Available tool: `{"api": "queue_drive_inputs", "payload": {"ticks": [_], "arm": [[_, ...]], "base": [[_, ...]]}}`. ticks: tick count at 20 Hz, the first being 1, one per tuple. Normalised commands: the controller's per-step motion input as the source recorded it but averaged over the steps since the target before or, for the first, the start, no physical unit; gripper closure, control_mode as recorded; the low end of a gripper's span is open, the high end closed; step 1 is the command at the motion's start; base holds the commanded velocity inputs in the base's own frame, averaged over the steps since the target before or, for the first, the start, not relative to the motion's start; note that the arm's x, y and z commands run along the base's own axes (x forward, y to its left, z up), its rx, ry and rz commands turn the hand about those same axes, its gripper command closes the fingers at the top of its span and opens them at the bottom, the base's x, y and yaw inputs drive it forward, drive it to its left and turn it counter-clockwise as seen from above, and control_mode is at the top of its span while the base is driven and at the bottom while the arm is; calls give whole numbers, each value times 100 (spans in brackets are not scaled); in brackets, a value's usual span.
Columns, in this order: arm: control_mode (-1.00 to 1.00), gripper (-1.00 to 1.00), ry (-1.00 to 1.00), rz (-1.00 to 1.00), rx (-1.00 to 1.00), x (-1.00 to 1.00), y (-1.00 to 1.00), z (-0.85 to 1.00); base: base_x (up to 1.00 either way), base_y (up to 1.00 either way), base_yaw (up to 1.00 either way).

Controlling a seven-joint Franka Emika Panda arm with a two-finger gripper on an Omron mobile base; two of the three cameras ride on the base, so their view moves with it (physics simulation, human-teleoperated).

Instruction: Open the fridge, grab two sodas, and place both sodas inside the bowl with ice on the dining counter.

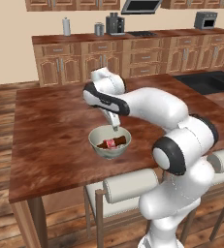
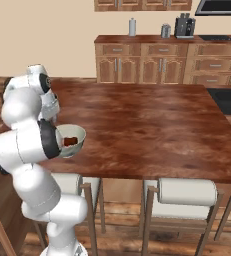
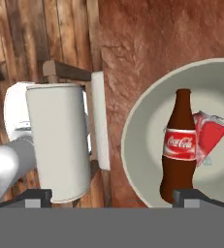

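Bowl (image 1: 109,142) sits on the dining counter (image 1: 55,131) close to its near edge, above the white-cushioned stools (image 1: 129,184). Both sodas lie inside it: brown bottle (image 3: 179,145) with red label on its side, red can (image 3: 209,135) touching it along one flank. Gripper (image 1: 116,129) hangs just above the bowl's far rim, jaws spread wide, holding nothing; in the hand view one fingertip (image 3: 196,197) stands by the bottle's base, the other (image 3: 33,197) out over a stool. Wall counter (image 1: 133,36) with cabinets runs along the back.
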Motion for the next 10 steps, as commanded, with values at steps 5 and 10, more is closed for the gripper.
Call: {"api": "queue_drive_inputs", "payload": {"ticks": [5, 10], "arm": [[-100, -100, -15, 0, 8, -32, -12, 54], [-100, -100, -16, 0, 7, -32, -18, 45]], "base": [[0, 0, 0], [0, 0, 0]]}}
